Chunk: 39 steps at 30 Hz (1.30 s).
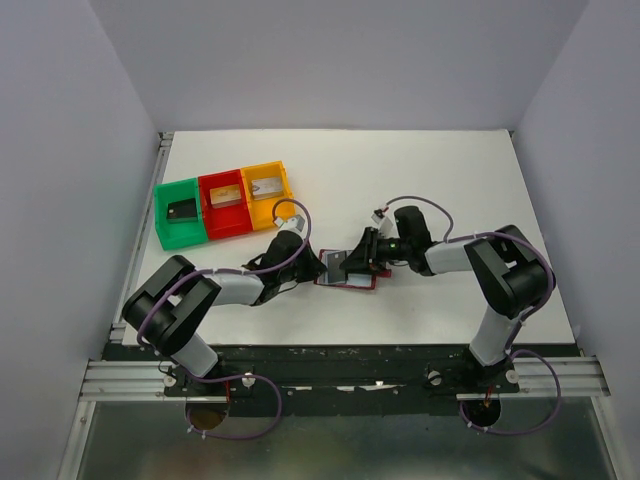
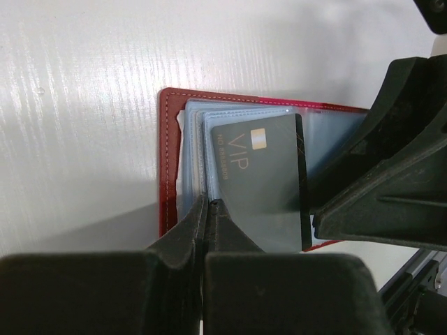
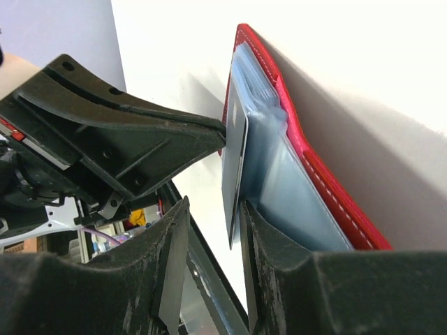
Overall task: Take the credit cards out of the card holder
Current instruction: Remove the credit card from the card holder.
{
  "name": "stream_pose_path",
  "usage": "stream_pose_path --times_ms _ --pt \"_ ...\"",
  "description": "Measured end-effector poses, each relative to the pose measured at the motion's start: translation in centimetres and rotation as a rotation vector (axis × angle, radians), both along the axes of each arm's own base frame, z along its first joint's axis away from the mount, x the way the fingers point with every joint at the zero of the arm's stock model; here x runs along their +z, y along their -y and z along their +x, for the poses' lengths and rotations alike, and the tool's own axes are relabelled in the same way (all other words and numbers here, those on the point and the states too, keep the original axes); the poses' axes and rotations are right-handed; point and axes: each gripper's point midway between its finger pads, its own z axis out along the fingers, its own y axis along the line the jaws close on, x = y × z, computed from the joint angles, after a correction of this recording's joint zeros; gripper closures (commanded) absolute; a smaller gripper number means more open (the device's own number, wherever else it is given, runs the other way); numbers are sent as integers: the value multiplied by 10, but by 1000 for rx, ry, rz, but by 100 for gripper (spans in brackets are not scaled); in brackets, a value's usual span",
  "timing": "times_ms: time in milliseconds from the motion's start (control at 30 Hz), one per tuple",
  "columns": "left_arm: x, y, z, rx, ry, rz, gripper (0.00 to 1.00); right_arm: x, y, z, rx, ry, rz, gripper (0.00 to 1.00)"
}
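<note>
The maroon card holder (image 1: 352, 280) lies open on the table between my two grippers, its light blue pockets (image 2: 194, 139) facing up. A black VIP credit card (image 2: 260, 174) sticks partway out of a pocket. My left gripper (image 2: 207, 204) is shut on the edge of a blue pocket leaf at the holder's near side. My right gripper (image 3: 213, 209) is open, and the free edge of the black card (image 3: 235, 160) stands between its fingers, close to the right-hand finger. In the top view my left gripper (image 1: 308, 265) and right gripper (image 1: 363, 257) meet over the holder.
At the back left stand a green tray (image 1: 178, 228) with a black card, a red tray (image 1: 226, 222) with a gold-orange card and a yellow tray (image 1: 268, 210) with a silver-grey card. The two grippers sit very close together (image 3: 119, 139).
</note>
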Motion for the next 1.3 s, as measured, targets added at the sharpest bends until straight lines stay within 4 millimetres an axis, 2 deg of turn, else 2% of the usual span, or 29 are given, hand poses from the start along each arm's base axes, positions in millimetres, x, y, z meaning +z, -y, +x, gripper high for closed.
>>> stream_pose_path --times_ms 267,900,1100,1300 --pt "0 -1 0 2 0 0 100 9 -3 7 -18 19 42 58" --pt "1 2 0 -23 25 11 100 0 -1 8 4 -7 30 58" --pt "1 4 -1 -42 38 27 100 -3 1 7 13 -14 11 66" --pt "1 4 -1 -37 41 34 100 -6 2 6 14 -17 -2 70"
